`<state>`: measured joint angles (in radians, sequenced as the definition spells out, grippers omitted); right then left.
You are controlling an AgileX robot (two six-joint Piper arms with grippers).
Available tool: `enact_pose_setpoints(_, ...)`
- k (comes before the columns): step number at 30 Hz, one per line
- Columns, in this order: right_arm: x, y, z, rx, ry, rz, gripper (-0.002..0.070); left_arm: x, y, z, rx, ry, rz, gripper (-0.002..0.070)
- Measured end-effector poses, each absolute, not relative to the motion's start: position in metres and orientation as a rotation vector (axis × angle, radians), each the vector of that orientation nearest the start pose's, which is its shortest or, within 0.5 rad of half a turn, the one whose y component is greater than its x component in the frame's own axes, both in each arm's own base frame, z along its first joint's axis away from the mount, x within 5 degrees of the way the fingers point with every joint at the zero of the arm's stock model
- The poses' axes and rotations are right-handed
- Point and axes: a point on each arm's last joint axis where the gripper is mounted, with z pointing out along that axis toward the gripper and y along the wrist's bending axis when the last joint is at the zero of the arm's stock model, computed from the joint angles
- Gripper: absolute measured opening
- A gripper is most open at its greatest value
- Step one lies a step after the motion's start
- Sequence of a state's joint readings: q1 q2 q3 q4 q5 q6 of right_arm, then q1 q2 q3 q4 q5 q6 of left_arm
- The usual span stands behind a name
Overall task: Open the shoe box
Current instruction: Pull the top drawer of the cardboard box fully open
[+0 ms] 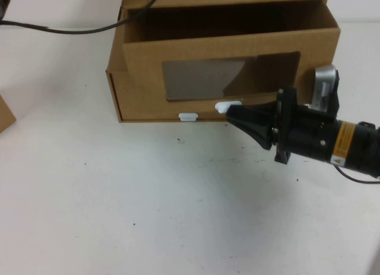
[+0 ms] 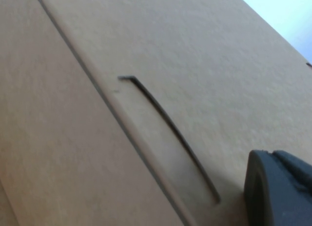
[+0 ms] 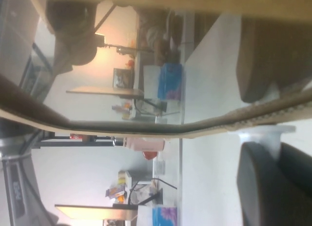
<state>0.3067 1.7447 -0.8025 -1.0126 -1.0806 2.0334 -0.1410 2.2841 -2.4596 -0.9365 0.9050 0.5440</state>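
Holding the small white tab, your right claw is pinched together on it. The tab sticks out from the bottom edge of the front flap of the shoe box. The box sits on the white surface, just past the tip of this claw and touching it at the tab.

I think the box is light. It is thin brown card, so it bends and can tear if you pull hard. The clear window just above the claw is soft too, so do not push on it.

The tab is the best place to hold. It looks small and smooth, so it may slip out. Keep the pinch deep on it and pull slowly. The box may slide along the smooth surface instead of opening.

A second white tab sits a little way past the claw tip, along the same edge.

Your left claw is close up against a plain card wall with a thin curved slit just beside it. You cannot tell if this claw is apart or together.
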Motion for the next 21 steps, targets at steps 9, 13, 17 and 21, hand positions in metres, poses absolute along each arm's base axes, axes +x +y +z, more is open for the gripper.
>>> enact_pose_setpoints(9, 0.266, 0.156, 0.215, 0.297, 2.039, 1.856, -0.0001, 0.502, -0.131, 0.371, 0.449, 1.908, -0.870, -0.0010)
enact_pose_setpoints(13, 0.260, 0.154, 0.214, 0.301, 2.045, 1.856, -0.0001, 0.502, -0.131, 0.371, 0.448, 1.908, -0.867, -0.0010)
enact_pose_setpoints(17, 0.257, 0.153, 0.215, 0.300, 2.044, 1.856, -0.0001, 0.502, -0.130, 0.371, 0.445, 1.908, -0.861, -0.0010)
enact_pose_setpoints(21, 0.257, 0.153, 0.216, 0.292, 2.044, 1.856, -0.0001, 0.503, -0.130, 0.371, 0.444, 1.908, -0.857, -0.0010)
